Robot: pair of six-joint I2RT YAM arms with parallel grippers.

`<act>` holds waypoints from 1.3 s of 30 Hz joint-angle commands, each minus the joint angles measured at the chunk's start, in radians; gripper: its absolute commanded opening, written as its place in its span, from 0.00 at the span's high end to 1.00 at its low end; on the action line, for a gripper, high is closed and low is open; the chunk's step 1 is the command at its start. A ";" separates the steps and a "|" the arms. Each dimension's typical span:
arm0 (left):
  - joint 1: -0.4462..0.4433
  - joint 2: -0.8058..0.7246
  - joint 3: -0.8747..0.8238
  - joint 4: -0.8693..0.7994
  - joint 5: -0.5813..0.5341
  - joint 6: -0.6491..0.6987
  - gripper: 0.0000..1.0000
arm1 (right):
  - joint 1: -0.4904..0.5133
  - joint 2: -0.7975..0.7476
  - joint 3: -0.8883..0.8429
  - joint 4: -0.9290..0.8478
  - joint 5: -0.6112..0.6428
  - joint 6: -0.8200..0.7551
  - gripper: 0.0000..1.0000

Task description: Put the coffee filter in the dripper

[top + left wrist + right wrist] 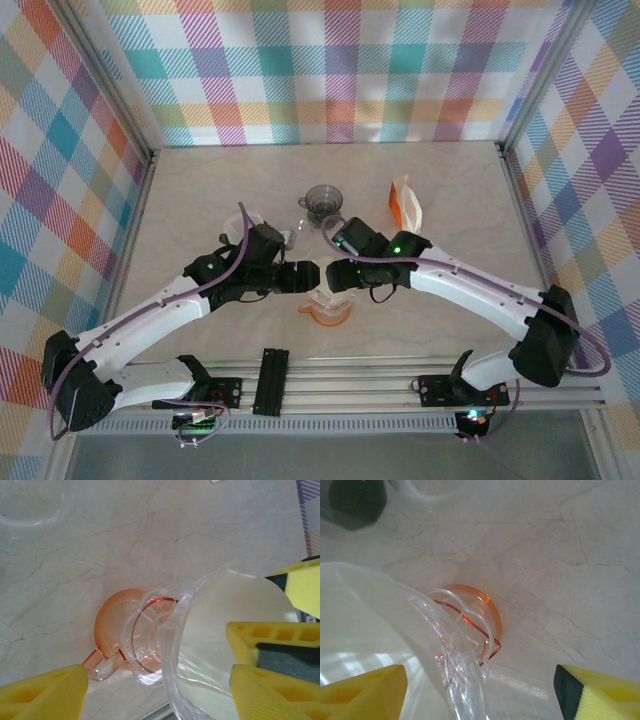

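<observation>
A clear dripper point(325, 297) stands on an orange cup point(328, 318) in the middle of the table. The white coffee filter point(235, 600) lies inside the dripper's cone and shows through its clear wall point(175, 645). My left gripper point(308, 275) is open over the dripper from the left, its yellow fingers point(45, 695) spread wide either side of it. From the right, my right gripper point(336, 274) is open too, with the filter point(365, 625) and dripper rim point(465, 680) by its left finger and the orange cup point(482, 607) below. Nothing is held.
A dark grey cup point(322, 200) stands behind the dripper, with clear glassware point(250, 220) to its left. An orange and white packet point(405, 203) lies at the back right. Plaid walls close in three sides. The two grippers nearly touch above the cup.
</observation>
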 commanded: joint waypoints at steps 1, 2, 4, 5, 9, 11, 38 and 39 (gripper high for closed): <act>0.009 0.003 -0.009 -0.010 0.007 -0.005 0.27 | -0.003 0.042 0.011 0.014 -0.023 -0.009 0.21; 0.010 0.003 -0.009 -0.009 0.007 -0.004 0.28 | -0.003 0.052 0.014 0.013 -0.025 -0.013 0.21; 0.009 0.004 -0.010 -0.006 0.006 -0.007 0.28 | -0.004 0.068 0.014 0.011 -0.022 -0.017 0.20; 0.010 0.003 -0.009 -0.007 0.004 -0.007 0.28 | -0.006 0.073 0.013 0.011 -0.021 -0.019 0.20; 0.009 -0.001 -0.009 -0.003 -0.005 -0.011 0.29 | -0.006 0.093 0.000 0.017 -0.026 -0.021 0.20; 0.009 -0.005 -0.014 0.008 -0.006 -0.018 0.29 | -0.006 0.104 -0.008 0.023 -0.024 -0.019 0.20; 0.008 0.043 -0.050 0.078 0.020 -0.018 0.53 | -0.003 0.131 -0.039 0.038 -0.024 0.000 0.20; 0.009 0.044 -0.051 0.076 0.020 -0.018 0.53 | -0.004 0.130 -0.039 0.038 -0.024 0.001 0.20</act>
